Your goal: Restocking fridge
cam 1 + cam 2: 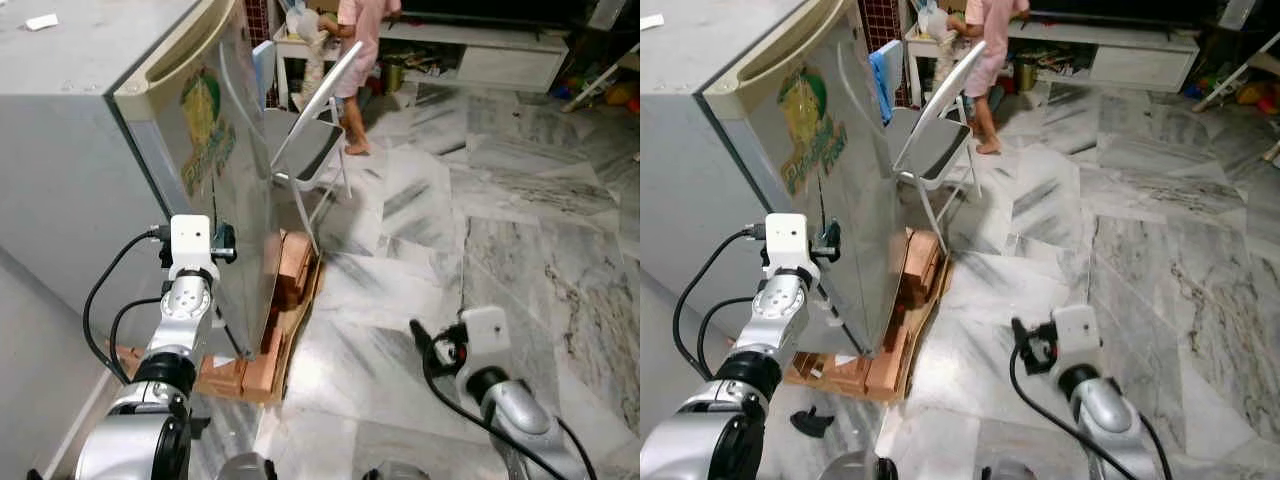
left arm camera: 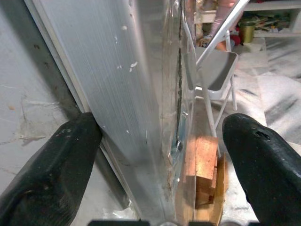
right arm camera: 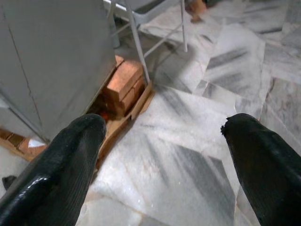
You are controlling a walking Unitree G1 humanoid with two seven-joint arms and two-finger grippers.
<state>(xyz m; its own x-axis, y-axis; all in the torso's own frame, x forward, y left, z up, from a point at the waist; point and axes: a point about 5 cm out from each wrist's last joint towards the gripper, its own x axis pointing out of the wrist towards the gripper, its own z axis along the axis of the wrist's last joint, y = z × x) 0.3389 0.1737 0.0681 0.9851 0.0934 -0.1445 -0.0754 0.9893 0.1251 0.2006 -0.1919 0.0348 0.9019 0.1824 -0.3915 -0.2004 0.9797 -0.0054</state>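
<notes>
The grey fridge [image 1: 70, 150] stands at the left on bricks, its door [image 1: 215, 150] bearing a green and yellow sticker. My left gripper [image 1: 224, 243] is raised to the door's near vertical edge. In the left wrist view it [image 2: 162, 129] is open, with one black finger on each side of the metal door edge [image 2: 141, 94] and no grip on it. My right gripper [image 1: 425, 340] hangs low at the right, above the marble floor. It [image 3: 162, 126] is open, with nothing between its fingers.
Red bricks and a wooden board [image 1: 285, 300] stick out under the fridge. A white folding chair [image 1: 310, 140] stands just past the door. A person [image 1: 358, 60] stands at a white shelf in the back. Marble floor [image 1: 520, 220] stretches to the right.
</notes>
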